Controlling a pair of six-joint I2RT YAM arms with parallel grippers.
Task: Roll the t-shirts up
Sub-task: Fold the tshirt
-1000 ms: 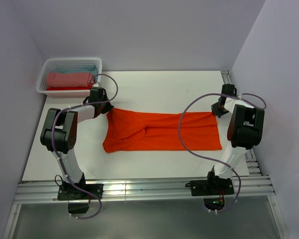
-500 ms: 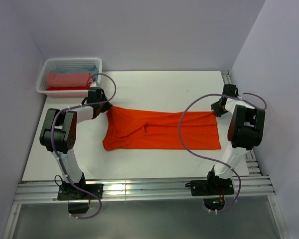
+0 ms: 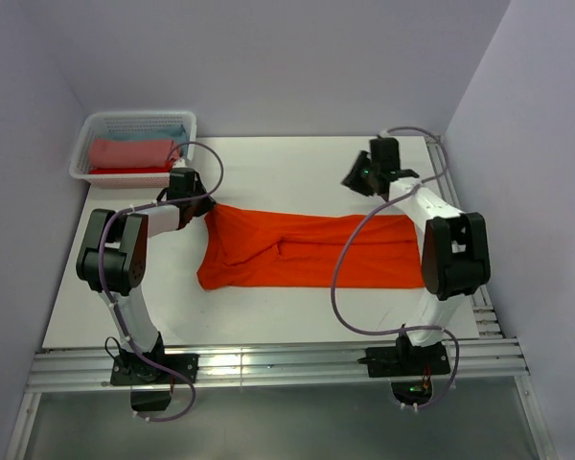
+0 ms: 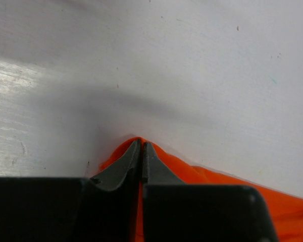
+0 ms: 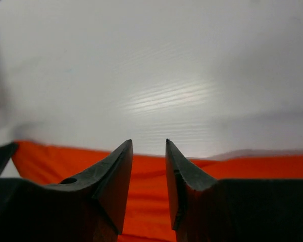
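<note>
Bright orange short-sleeved cloth t-shirt (image 3: 307,254) spread flat mid white bench (image 3: 287,163), one corner pinched.
Soft, light, limp; likely slides and wrinkles, best taken at corners. White plastic lattice basket (image 3: 80,153), far left, holds folded salmon-pink, pale blue and red garments (image 3: 129,153). Left fingers (image 4: 135,152) closed on shirt's far-left corner; right fingers (image 5: 122,156) slightly parted, empty, above its far edge.

orange t-shirt (image 3: 311,251) lies flat across the white table (image 3: 268,168) — left gripper (image 3: 207,206) at its far-left corner, right gripper (image 3: 353,180) apart from it, just beyond its far edge. a white lattice basket (image 3: 84,151) holds folded garments (image 3: 129,153).
</note>
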